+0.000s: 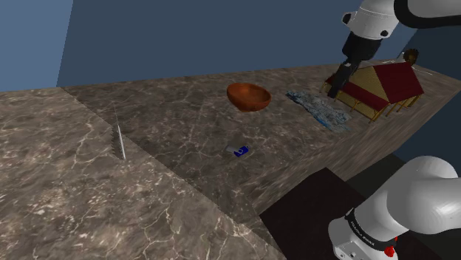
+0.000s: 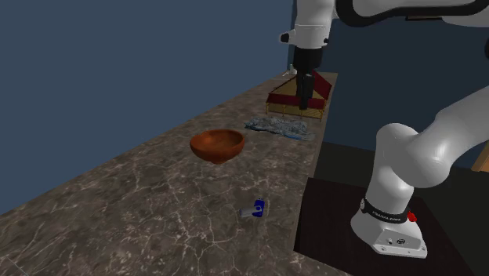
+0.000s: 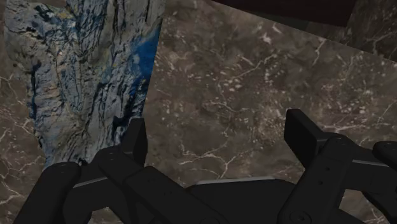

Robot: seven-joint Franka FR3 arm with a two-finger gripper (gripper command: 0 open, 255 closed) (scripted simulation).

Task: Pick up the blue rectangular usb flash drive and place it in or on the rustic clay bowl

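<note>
- Blue flash drive (image 1: 239,151): flat on the marble worktop (image 1: 170,122), near its stand-side edge and well apart from the gripper (image 3: 217,127).
- Handling, judged: light, rigid, smooth-cased and probably slippery. Grip mid-body across the narrow sides.
- Brown bowl (image 1: 248,96): upright, nearer the back edge.
- Gripper: jaws released, holding nothing, beside a blue-grey slab (image 3: 83,76).
- Wrist view supplies the finger gap. The exterior views supply the drive-to-bowl layout.

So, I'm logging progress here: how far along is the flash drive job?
Nothing looks done yet: the blue flash drive lies on the marble counter, apart from the reddish-brown bowl. In hand: nothing; the hand is open, up by the model house. Left: reach, grasp, lift, place it in the bowl.
</note>
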